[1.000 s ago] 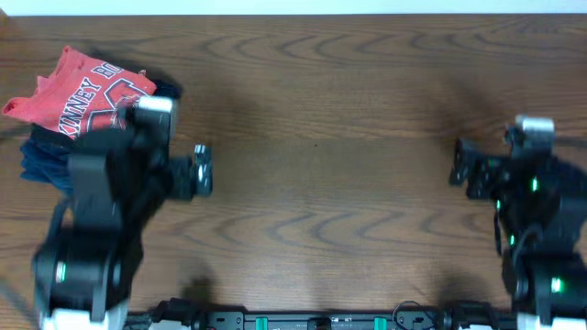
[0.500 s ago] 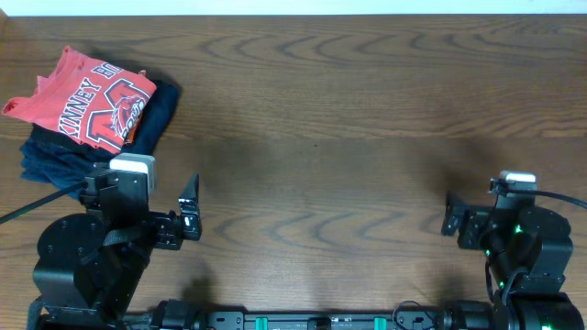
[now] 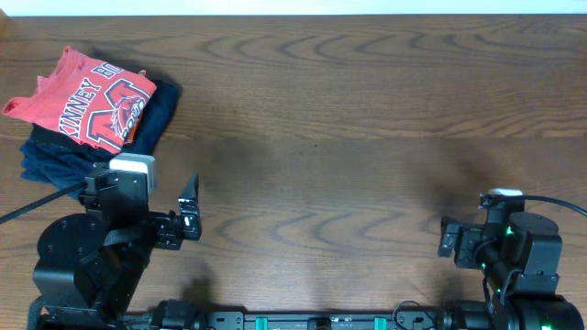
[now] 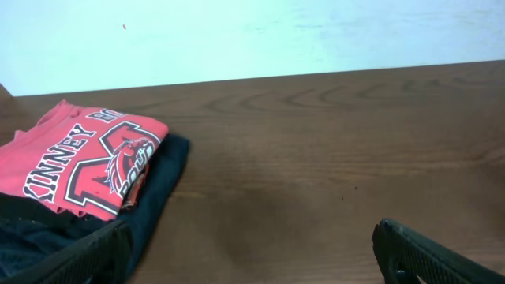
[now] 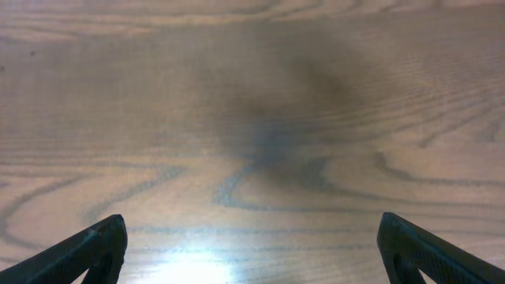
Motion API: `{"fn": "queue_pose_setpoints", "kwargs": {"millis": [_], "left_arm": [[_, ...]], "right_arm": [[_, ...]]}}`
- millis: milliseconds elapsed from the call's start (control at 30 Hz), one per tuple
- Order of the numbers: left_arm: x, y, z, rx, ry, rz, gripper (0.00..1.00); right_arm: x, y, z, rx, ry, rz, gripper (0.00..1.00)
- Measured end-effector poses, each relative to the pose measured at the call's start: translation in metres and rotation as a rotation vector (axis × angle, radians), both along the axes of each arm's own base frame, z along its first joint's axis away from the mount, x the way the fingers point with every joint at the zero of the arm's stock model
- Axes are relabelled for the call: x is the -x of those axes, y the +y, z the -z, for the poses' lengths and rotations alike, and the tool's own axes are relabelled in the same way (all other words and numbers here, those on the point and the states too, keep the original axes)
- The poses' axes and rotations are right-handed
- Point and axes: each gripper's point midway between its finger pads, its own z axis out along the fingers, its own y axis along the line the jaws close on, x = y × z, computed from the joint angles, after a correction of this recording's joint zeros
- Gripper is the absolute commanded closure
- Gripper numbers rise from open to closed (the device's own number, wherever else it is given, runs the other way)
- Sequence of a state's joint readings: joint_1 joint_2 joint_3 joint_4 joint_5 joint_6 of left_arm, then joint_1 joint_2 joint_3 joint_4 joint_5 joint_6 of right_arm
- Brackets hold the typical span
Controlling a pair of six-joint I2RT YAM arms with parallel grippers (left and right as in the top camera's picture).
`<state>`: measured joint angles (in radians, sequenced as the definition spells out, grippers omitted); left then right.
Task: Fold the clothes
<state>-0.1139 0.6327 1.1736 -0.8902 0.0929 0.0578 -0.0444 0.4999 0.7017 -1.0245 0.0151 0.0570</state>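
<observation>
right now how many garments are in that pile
3, stacked far left: red T-shirt on top, black garment beneath, navy-blue garment at the near edge. More may be hidden.

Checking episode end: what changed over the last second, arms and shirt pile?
Left claw pulled back toward the robot's side, then stopped; right claw likewise, retreating until now. Both open, empty. Red shirt on the dark pile unmoved.

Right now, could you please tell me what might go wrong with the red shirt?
The red shirt lies askew on the dark clothes, one corner overhanging, so it might slide off. The open left gripper is held high, well away from that pile; a reach could snag the dark clothes too.
</observation>
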Motion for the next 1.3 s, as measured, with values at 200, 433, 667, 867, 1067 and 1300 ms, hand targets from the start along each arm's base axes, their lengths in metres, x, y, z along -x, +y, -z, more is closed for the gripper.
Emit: {"fn": "queue_pose_setpoints", "kwargs": {"millis": [200, 433, 667, 867, 1067, 1300], "left_arm": [[0.000, 0.000, 0.000, 0.000, 0.000, 0.000, 0.02], [0.000, 0.000, 0.000, 0.000, 0.001, 0.000, 0.02], [0.000, 0.000, 0.000, 0.000, 0.001, 0.000, 0.02], [0.000, 0.000, 0.000, 0.000, 0.001, 0.000, 0.02], [0.000, 0.000, 0.000, 0.000, 0.001, 0.000, 0.02], [0.000, 0.000, 0.001, 0.000, 0.002, 0.000, 0.02]], "right_arm": [[-0.028, -0.001, -0.032, 0.044, -0.222, -0.030, 0.01], [-0.046, 0.000, -0.051, 0.082, -0.559, -0.045, 0.01], [-0.054, 0.000, -0.063, 0.105, -0.844, -0.046, 0.01], [-0.058, 0.000, -0.052, 0.119, -0.947, -0.045, 0.01], [-0.063, 0.000, -0.015, 0.133, -0.847, -0.057, 0.01], [-0.063, 0.000, 0.012, 0.129, -0.738, -0.068, 0.01]]}}
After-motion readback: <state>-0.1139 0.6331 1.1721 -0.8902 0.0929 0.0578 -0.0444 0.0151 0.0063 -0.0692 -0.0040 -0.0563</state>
